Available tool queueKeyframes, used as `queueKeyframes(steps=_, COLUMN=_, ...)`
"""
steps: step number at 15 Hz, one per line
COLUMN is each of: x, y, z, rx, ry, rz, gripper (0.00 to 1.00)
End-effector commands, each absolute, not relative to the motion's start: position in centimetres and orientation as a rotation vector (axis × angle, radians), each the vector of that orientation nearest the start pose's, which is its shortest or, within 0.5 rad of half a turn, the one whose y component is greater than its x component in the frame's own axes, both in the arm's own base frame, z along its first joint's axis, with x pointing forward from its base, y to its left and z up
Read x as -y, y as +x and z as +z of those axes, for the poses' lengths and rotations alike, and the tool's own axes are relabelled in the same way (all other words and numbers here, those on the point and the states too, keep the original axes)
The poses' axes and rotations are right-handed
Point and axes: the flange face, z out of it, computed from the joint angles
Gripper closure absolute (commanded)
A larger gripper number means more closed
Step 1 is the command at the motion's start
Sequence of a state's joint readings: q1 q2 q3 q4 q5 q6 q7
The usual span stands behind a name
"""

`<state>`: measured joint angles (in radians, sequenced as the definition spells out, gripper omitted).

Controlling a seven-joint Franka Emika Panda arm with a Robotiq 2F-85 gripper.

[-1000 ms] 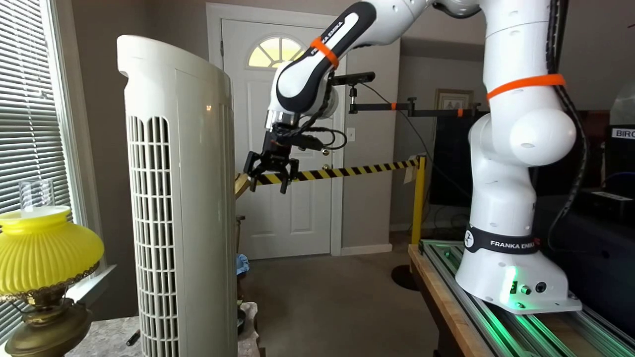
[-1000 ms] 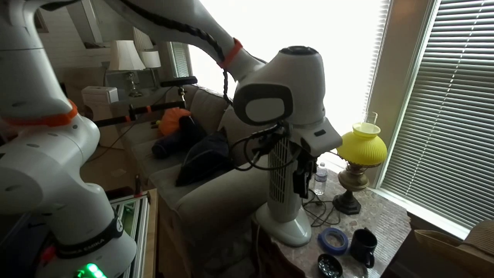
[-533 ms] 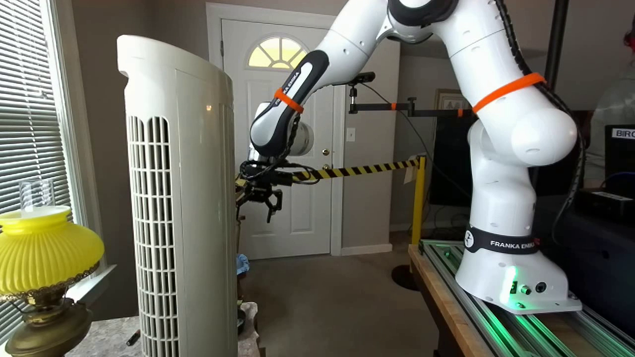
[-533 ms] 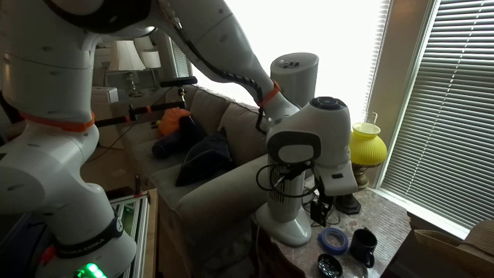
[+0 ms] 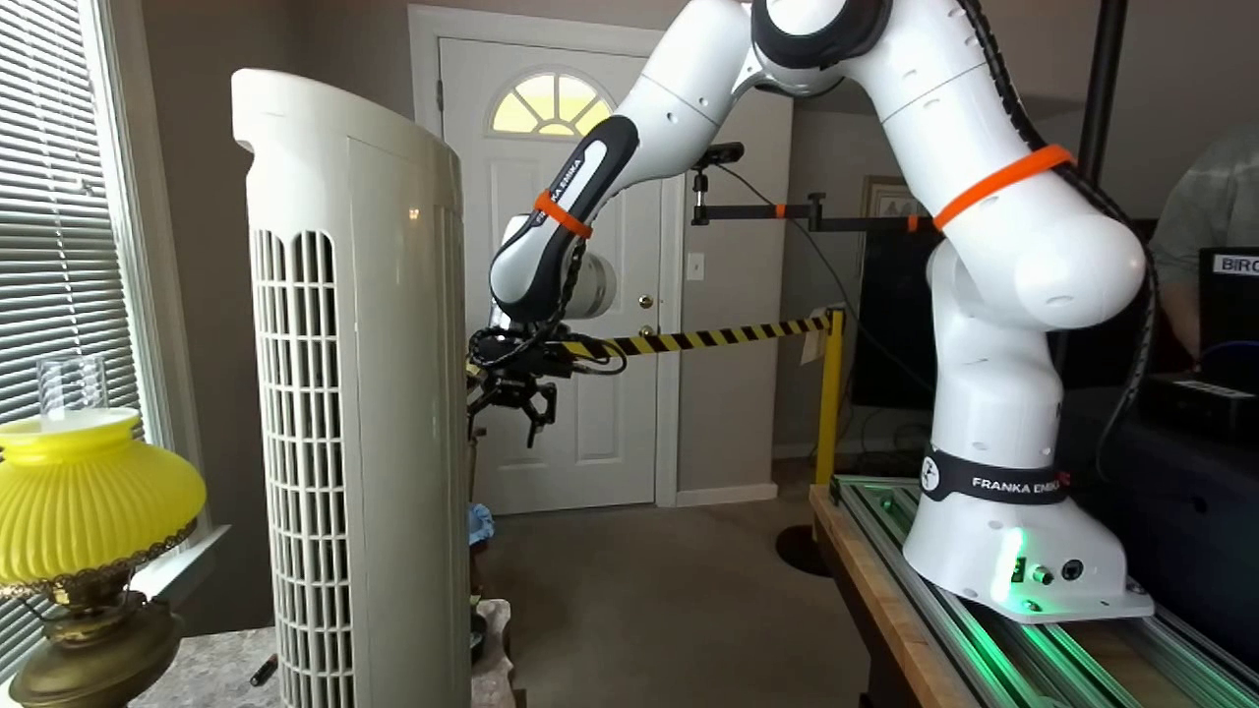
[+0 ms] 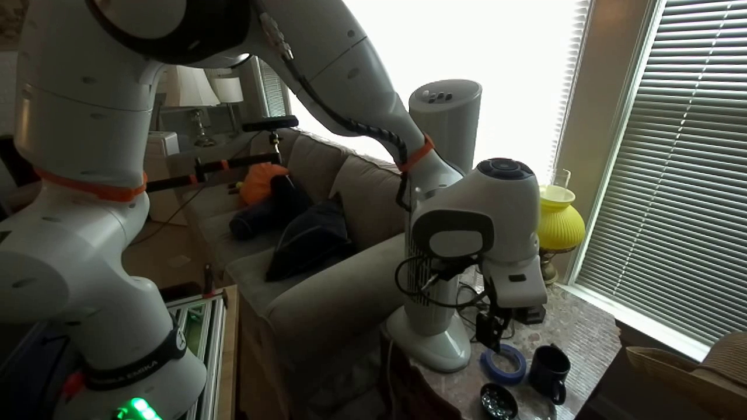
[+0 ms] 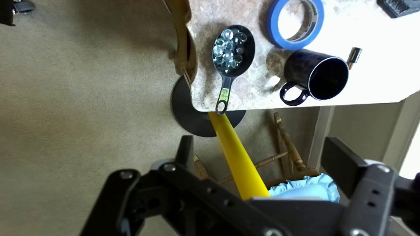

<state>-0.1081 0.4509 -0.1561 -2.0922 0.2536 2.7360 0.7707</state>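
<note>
My gripper (image 7: 262, 157) stands open in the wrist view, its two black fingers wide apart with nothing held between them. A small black scoop (image 7: 226, 86) filled with clear glass marbles (image 7: 228, 49) lies near the table corner, its handle reaching the edge. Beside it are a roll of blue tape (image 7: 273, 24) and a dark blue mug (image 7: 300, 65). In an exterior view the gripper (image 6: 493, 333) hangs above the stone-topped table, appearing just over the tape. From another side, the tower fan partly hides the gripper (image 5: 507, 418).
A tall pale tower fan (image 5: 403, 393) and a yellow-shaded lamp (image 6: 560, 224) stand on the table, with loose cables around the fan's base. Beyond the table edge are a yellow post (image 7: 238, 154) and a chair with a light blue cushion (image 7: 305, 188). A sofa (image 6: 327, 297) adjoins the table.
The arm has reached forward and lowered, bringing the gripper down toward the tape and mug, mostly in the earlier half second. The fan's top has come into sight. The jaws stay open.
</note>
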Motion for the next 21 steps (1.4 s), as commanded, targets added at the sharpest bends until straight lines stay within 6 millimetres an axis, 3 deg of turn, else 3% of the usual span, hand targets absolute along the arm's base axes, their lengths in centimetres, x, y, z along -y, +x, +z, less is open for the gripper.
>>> queueKeyframes(steps=1, x=16.5, y=58.0, z=22.6, rx=-1.752, ry=-2.465, rz=-0.275, gripper=0.0)
queueKeyframes(steps=5, x=16.5, y=58.0, z=22.6, rx=-1.751, ry=-2.465, rz=-0.275, gripper=0.0)
queueKeyframes(steps=7, x=16.8, y=59.1, z=21.7, rx=-1.794, ry=-2.459, rz=-0.291, gripper=0.0)
queueKeyframes(steps=15, x=16.0, y=65.9, z=16.0, rx=-1.973, ry=-2.292, rz=-0.282, gripper=0.0)
queueKeyframes(steps=21, x=17.1, y=67.1, z=11.2, rx=-1.958, ry=-2.322, rz=-0.294, gripper=0.0)
